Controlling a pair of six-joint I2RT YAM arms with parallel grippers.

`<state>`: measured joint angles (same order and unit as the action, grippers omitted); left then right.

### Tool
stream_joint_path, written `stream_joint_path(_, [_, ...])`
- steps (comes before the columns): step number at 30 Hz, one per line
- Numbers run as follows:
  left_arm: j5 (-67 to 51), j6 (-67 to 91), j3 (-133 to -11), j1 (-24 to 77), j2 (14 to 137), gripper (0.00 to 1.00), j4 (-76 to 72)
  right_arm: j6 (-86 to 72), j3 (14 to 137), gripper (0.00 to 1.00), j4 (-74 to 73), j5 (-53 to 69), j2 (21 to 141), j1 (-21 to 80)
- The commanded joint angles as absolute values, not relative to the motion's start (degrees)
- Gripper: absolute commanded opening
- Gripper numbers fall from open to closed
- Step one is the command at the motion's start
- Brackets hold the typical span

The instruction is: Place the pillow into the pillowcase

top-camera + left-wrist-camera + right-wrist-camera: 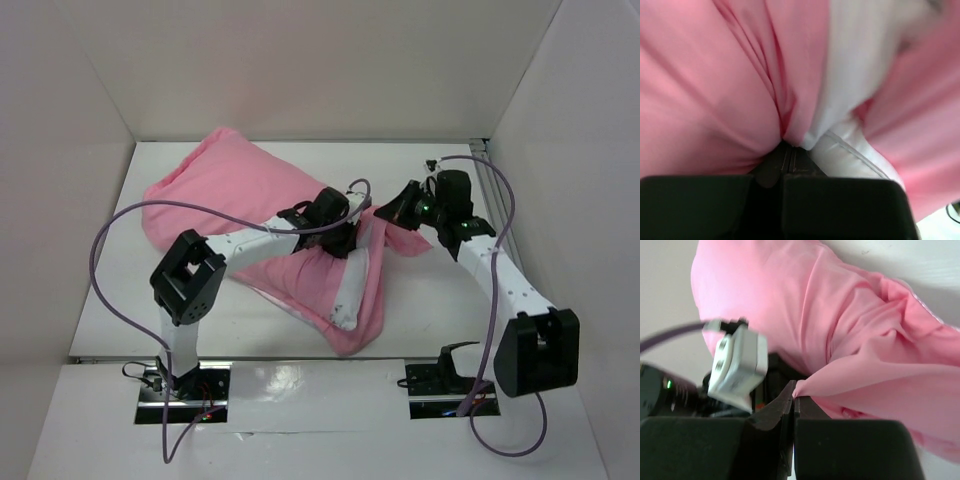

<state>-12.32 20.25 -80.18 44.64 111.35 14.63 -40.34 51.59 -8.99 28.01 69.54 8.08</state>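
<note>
Take the pillowcase [230,185] as your reference. It lies slantwise on the table [110,320], with one end full and closed and the other end the mouth. The pillow [350,295] looks mostly inside it. Only a white strip shows at the mouth end, with pink cloth on both sides of it.

Your left gripper [789,146] sits at the mouth with its jaws closed. It pinches a fold of pink satin right where the satin meets the white cushion (whether some of the pillow's seam is caught in the pinch too, I cannot tell). Your right gripper [794,394] is just to the right of the mouth. Its jaws are clamped on the pillowcase's loose edge, which it holds out as a taut flap.

By my reading, the step in hand is drawing the mouth over the exposed strip of pillow. To do it well, pull the two pinches apart so the mouth opens. Then draw the hem along the pillow and over the white strip rather than lifting it.

Satin slips, so pull slowly and evenly, because a jerk may free the cloth from either pinch. If the left pinch has caught the cushion, the pillow will drag along with the case. Watch for that, and re-grip cloth alone if so.
</note>
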Motion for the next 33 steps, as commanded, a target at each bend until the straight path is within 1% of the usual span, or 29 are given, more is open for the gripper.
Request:
stream_joint_path(1, [-16.44,19.07,-70.15,48.78,116.98,0.0,35.34,-41.22,64.24,0.0,20.82,29.27,70.65,5.36])
stream_joint_path(4, [-16.27,20.21,-70.13,48.78,119.34,0.0,34.8,-41.83,66.88,0.0,21.7,30.31,74.17,4.83])
stream_joint_path(6, [-13.63,23.01,-70.14,48.78,119.88,0.0,34.28,-42.8,68.2,0.0,23.2,31.72,74.18,4.31])
stream_joint_path(7, [-14.15,23.55,-70.66,48.78,119.88,0.0,33.41,-43.76,68.2,0.0,24.33,33.73,74.18,4.31])
stream_joint_path(9, [-14.68,24.08,-71.97,46.94,121.37,0.0,31.9,-46.21,66.37,0.0,26.36,35.32,72.17,4.31])
stream_joint_path(10, [-14.68,24.08,-72.85,46.15,122.33,0.0,31.9,-46.84,65.66,0.0,27.24,37.07,69.37,4.31])
stream_joint_path(12, [-14.68,23.47,-76.19,46.14,125.84,0.0,32.77,-46.85,65.05,0.0,27.25,37.96,66.2,4.31])
stream_joint_path(13, [-14.68,23.47,-77.07,46.14,126.82,0.0,33.31,-46.85,65.04,0.0,26.03,39.36,63.4,4.31])
stream_joint_path(16, [-15.21,22.94,-79.45,45.09,129.54,0.0,33.31,-42.81,66.53,0.0,21.46,41.74,59.78,4.31])
stream_joint_path(20, [-15.21,24.08,-80.77,43.07,130.69,0.0,32.7,-37.11,65.84,0.0,13.38,44.38,57.14,4.31])
stream_joint_path(21, [-15.21,24.08,-80.77,42.37,130.69,0.0,32.7,-35.78,65.05,0.0,9.01,43.51,57.13,4.31])
stream_joint_path(25, [-15.82,24.08,-79.63,41.84,128.41,0.0,32.08,-29.8,59.16,0.0,3.52,38.95,58.0,4.31])
stream_joint_path(27, [-16.87,24.08,-78.93,41.84,126.92,0.0,32.08,-29.18,59.15,0.0,1.51,36.49,62.37,4.31])
stream_joint_path(28, [-17.48,24.6,-77.71,41.84,125.35,0.0,32.08,-28.31,62.37,0.0,-1.12,35.17,64.4,4.31])
stream_joint_path(29, [-17.49,25.13,-77.09,41.84,124.38,0.0,31.3,-26.39,64.32,0.06,-4.1,33.5,66.42,4.31])
stream_joint_path(30, [-18.01,25.14,-76.47,41.84,123.32,0.0,31.29,-26.37,65.99,0.32,-6.57,30.27,69.49,4.31])
stream_joint_path(31, [-18.02,25.83,-75.86,41.84,122.53,0.0,30.77,-26.37,68.79,0.45,-11.46,27.54,70.48,4.31])
stream_joint_path(32, [-18.02,26.54,-75.85,41.84,121.13,0.0,30.76,-25.85,70.38,0.51,-14.47,24.12,71.27,4.31])
stream_joint_path(33, [-18.02,27.06,-75.85,41.84,120.5,0.0,30.76,-25.84,72.23,0.52,-23.12,14.95,73.28,4.31])
